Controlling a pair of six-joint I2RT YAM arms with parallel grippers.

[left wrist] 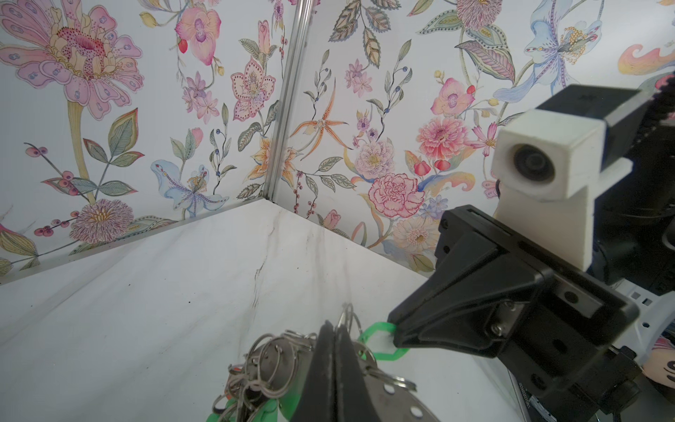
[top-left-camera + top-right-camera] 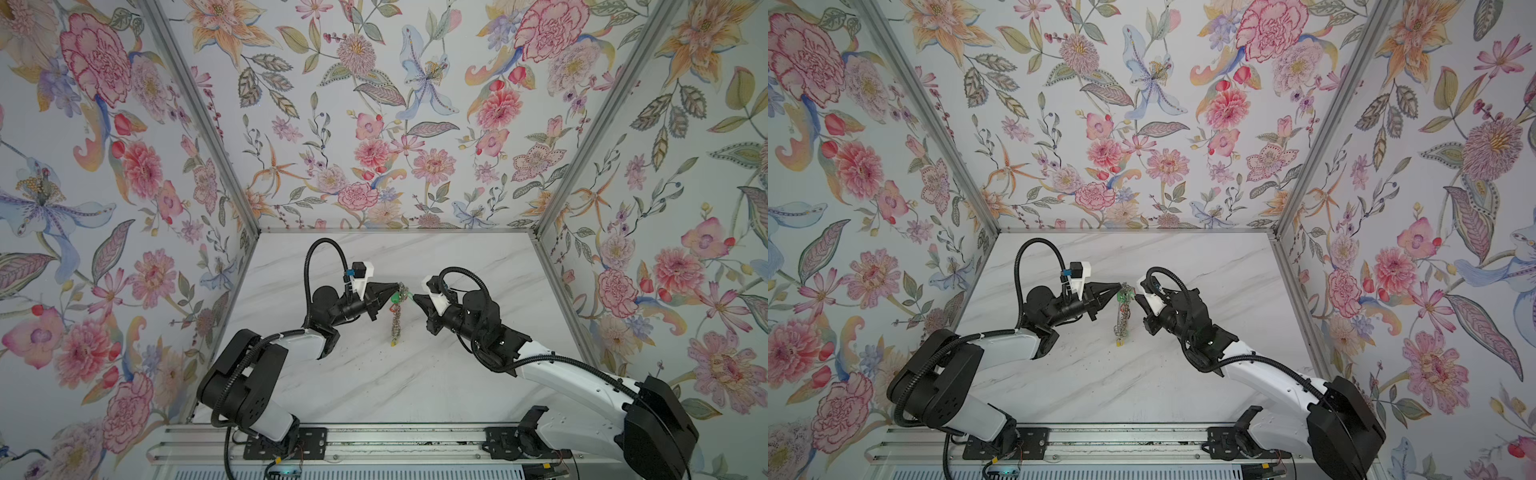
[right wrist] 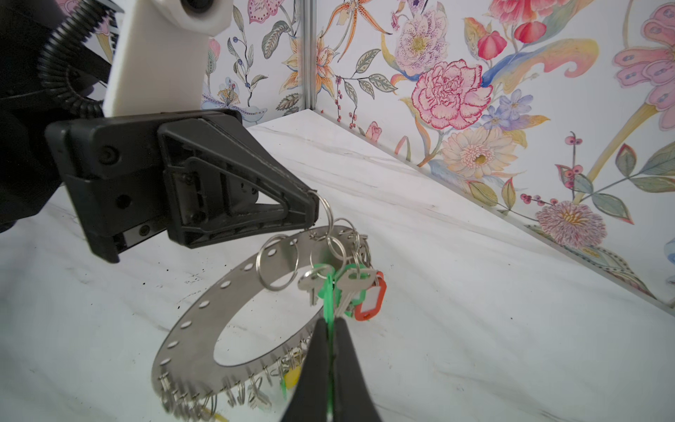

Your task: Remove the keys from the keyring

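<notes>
**Keyring held on edge at mid-table, both grippers clamped.**

The left gripper (image 2: pixel 397 286) is clenched on the upper rim of the keyring (image 3: pixel 199 321), a single flat perforated disc, over the middle of the table (image 2: pixel 374 382). The disc stands tilted on edge, with its upper rim at the gripper tips and its lower rim down near the table surface. In both top views it appears edge-on, as a narrow line running from the tips toward the robot bases. The right gripper (image 2: pixel 415 297) is clamped on one green tag (image 1: pixel 380 341), whose long axis runs from the upper rim into the fingertips. Count:
- two keys (image 3: pixel 310 286) at the upper rim
- one red tag (image 3: pixel 369 300) beside them
- two yellow pieces (image 2: pixel 392 343) at the lower rim
- split rings (image 3: pixel 190 400) packed along the lower rim, too crowded to count
</notes>
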